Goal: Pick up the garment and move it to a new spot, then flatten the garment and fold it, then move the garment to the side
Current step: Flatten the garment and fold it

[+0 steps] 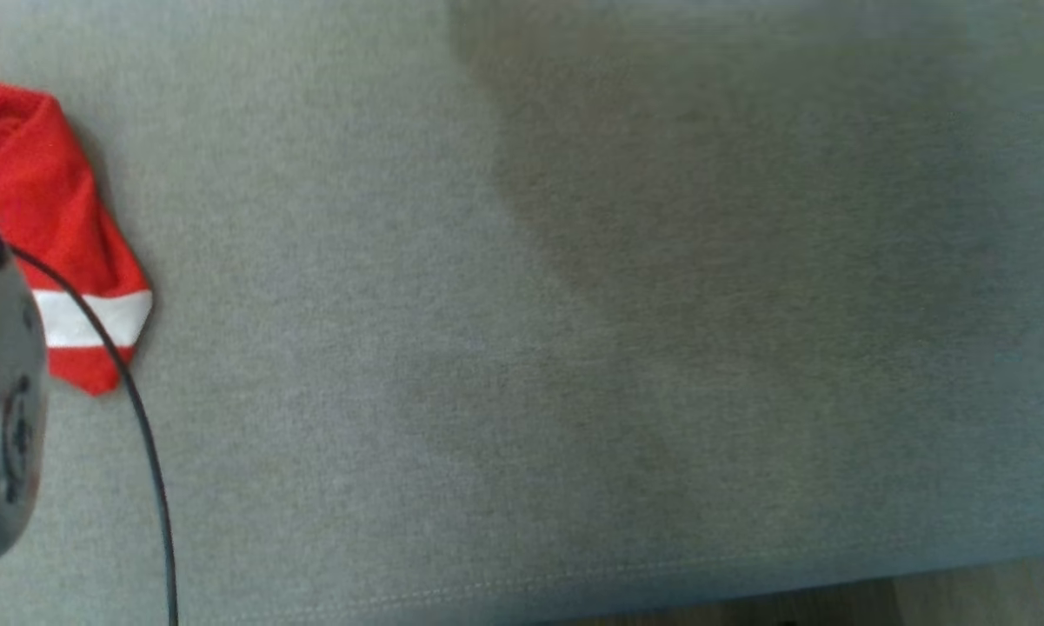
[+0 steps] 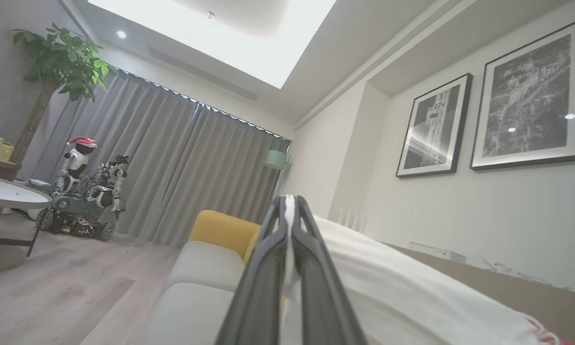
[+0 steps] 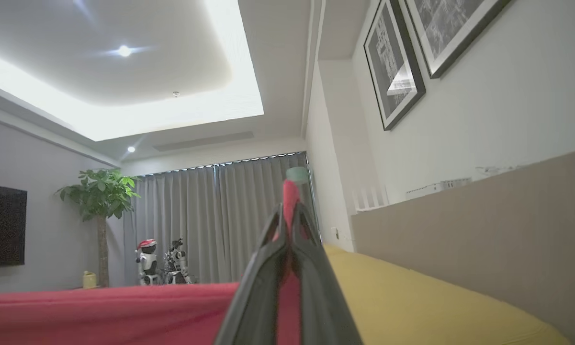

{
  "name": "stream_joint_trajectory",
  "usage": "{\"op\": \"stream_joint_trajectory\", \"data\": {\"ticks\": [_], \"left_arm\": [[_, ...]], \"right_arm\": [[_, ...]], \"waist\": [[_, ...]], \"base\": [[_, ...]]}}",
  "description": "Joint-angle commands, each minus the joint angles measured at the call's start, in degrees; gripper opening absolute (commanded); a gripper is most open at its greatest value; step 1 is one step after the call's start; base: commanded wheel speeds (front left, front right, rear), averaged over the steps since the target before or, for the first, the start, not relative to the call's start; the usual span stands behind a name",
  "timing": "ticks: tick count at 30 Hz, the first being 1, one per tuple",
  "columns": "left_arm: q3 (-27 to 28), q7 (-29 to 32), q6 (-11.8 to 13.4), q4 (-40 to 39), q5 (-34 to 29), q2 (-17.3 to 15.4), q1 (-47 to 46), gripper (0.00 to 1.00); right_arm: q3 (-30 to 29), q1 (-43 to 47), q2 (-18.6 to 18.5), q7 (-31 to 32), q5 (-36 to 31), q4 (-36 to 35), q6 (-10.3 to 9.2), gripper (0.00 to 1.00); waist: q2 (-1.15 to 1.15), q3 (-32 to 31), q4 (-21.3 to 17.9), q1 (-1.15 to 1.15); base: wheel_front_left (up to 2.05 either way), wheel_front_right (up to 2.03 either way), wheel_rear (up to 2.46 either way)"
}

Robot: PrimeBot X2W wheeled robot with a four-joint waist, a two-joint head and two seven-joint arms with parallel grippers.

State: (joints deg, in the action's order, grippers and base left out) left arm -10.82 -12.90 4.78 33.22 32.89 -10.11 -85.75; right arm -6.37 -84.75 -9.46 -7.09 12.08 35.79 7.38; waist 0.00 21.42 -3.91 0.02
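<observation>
While the left gripper (image 2: 289, 201) and right gripper (image 3: 290, 211) are pinching its cloth, the garment (image 1: 52, 200) is showing red with a white band; it is stretching top-to-bottom in the head view, aslant.

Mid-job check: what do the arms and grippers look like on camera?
The left gripper and right gripper look alike: two long dark grey fingers, broad at the base, tapering to slim tips. In the head view, a pale silver-grey forearm carries dark round fittings, and a thin black cable runs from it.
</observation>
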Motion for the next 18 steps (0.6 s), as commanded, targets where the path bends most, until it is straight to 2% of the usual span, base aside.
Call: {"op": "stream_joint_trajectory", "data": {"ticks": [1,8,13,18], "left_arm": [[1.31,-1.1,-0.64,0.74,-1.23,-2.24,-2.99,0.0],[0.42,-2.04,-5.48,9.08,-2.39,-0.13,0.19,0.0],[-0.61,-2.07,-8.81,12.45,-3.26,1.11,8.32,0.0],[-2.21,-2.08,-10.64,15.15,-4.23,1.19,17.69,0.0]], "right_arm": [[-0.65,-2.85,1.63,-3.19,1.65,1.71,0.11,0.0],[-1.5,-0.79,0.92,-7.35,7.43,12.55,0.11,0.0],[-0.81,6.44,-0.07,-7.7,8.89,19.13,0.11,0.0],[0.68,13.36,-1.94,-5.84,10.05,25.69,0.11,0.0]], "waist": [[0.0,2.5,1.26,-0.02],[0.0,5.23,2.89,-0.02],[0.0,5.35,3.56,-0.02],[0.0,3.07,3.74,-0.02]], "base": [[0.0,0.0,0.0],[0.0,0.0,0.0],[0.0,0.0,0.0],[0.0,0.0,0.0]]}}
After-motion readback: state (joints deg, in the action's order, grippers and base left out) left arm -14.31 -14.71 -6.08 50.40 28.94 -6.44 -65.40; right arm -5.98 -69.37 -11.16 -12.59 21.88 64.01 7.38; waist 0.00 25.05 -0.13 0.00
